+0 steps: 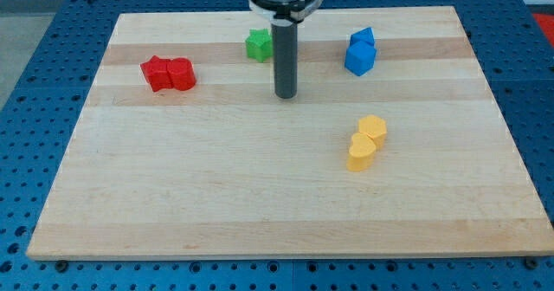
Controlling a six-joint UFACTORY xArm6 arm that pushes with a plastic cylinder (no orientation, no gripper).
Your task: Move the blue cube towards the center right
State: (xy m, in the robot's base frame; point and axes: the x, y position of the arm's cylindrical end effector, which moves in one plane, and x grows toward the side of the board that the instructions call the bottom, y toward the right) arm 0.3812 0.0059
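With no claw fitted, I judge the blue cube light, rigid and free-sliding; my tip, at its 8 o'clock, should push its upper-left face.

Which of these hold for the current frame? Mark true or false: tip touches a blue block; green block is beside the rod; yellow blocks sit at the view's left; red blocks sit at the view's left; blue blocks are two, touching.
1. My tip touches a blue block. False: it stands apart, to the view's left of the blue cube.
2. The green block is right beside the rod. True.
3. The yellow blocks sit at the view's left. False: they are right of center.
4. The red blocks sit at the view's left. True.
5. The blue cube touches the second blue block. True.
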